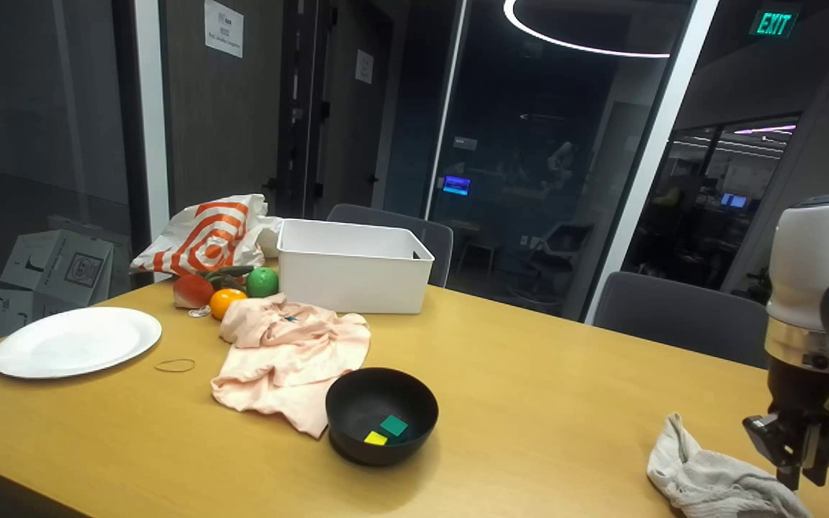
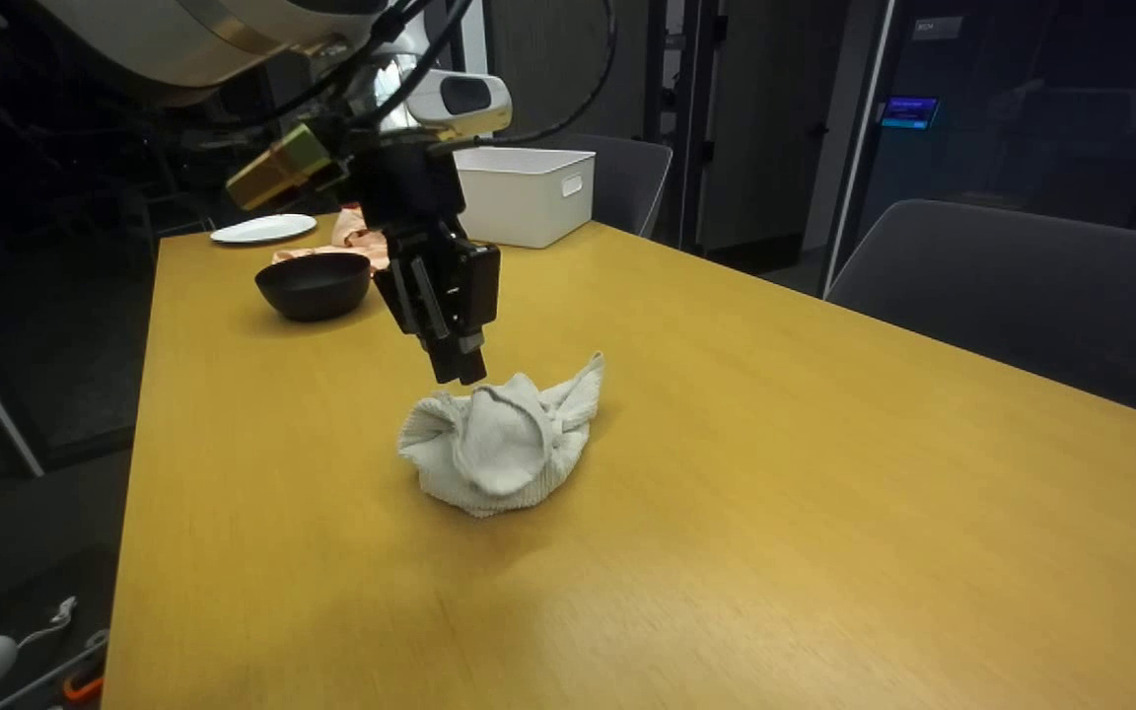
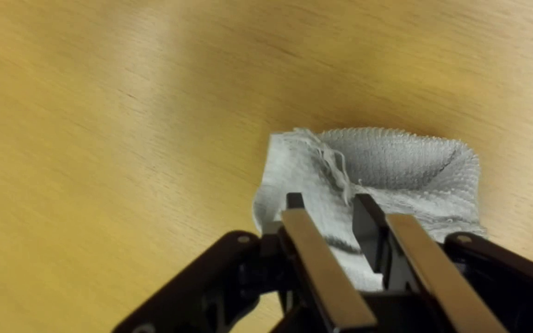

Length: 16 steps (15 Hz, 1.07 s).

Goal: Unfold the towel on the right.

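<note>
Two dark chairs (image 1: 681, 316) stand along one side of the yellowish wood tabletop (image 2: 824, 532); dark glass wall (image 1: 529, 151) and lit green exit sign (image 1: 774, 24) behind. Gray towel (image 2: 501, 449) sits crumpled on the tabletop, well apart from the black bowl (image 1: 357, 442). Fingers (image 3: 368, 229) apart, over the towel; not touching it.

In an exterior view, saw a white plate (image 1: 76, 342) at frame left, a thin loop (image 1: 175, 370) near it. Noted red, orange and green round items (image 1: 228, 304) left of centre, below an orange-ringed white bag (image 1: 202, 234). Found a pink cloth (image 1: 292, 352) partly behind a black bowl (image 1: 366, 404), lower centre, holding a green square (image 1: 394, 425) and a yellow square (image 1: 376, 438). Spotted a white bin (image 1: 353, 284) near mid-frame, an exit sign (image 1: 774, 24) upper right.
</note>
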Tool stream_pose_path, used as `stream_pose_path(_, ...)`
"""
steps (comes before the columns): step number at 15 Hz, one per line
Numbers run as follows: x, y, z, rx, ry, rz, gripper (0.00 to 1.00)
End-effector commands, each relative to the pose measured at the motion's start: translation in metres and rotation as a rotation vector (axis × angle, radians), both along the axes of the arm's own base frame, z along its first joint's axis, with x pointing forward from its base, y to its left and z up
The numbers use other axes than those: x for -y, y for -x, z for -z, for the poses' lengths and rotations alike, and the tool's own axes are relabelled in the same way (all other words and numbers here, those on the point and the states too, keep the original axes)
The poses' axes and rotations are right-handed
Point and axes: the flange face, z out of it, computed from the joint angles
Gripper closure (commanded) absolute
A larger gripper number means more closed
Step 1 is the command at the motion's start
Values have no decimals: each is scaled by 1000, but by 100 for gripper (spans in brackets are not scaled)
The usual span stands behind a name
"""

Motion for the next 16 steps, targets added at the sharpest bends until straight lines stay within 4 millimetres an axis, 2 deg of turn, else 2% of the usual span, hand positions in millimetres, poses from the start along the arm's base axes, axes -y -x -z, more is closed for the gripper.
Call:
stream_pose_path(1, 0, 12, -13, -15, -19, 8, 77)
stream_pose_path(2, 0, 15, -12, -28, -24, 3, 77)
stream_pose_path(3, -1, 16, -12, -27, -27, 1, 30)
stream_pose_path(5, -5, 13, -10, -1, -45, -16, 33)
stream_pose_path(10, -9, 10, 22, 6, -45, -26, 0)
stream_pose_path(13, -1, 14, 43, 17, -50, -4, 0)
stream_pose_path(16, 12, 16, 49, 61, -81, 30, 0)
